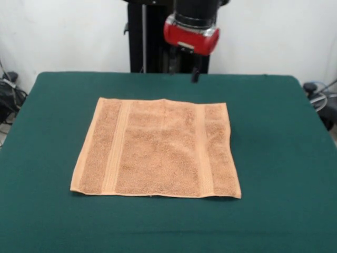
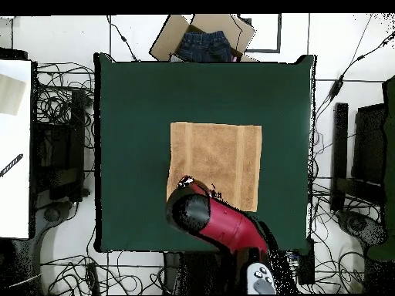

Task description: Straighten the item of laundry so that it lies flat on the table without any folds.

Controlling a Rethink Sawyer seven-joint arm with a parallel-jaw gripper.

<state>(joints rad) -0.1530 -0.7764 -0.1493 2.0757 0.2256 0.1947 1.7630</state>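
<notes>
The light orange-tan towel [image 1: 158, 150] lies spread out on the dark green table [image 1: 279, 137], near its middle, with its two woven bands running from near to far. No folds show in the front view. My gripper [image 1: 184, 71] hangs raised above the table's far side, just behind the towel's far edge, open and empty. In the overhead view the towel [image 2: 220, 154] is a flat rectangle on the table [image 2: 131, 131], and the red arm [image 2: 208, 220] and gripper cover the towel corner nearest the robot.
A cardboard box with blue jeans [image 2: 204, 42] sits off the table's far edge in the overhead view. Cables [image 2: 65, 100] lie on the floor around the table. A white surface [image 2: 15, 146] stands at the left.
</notes>
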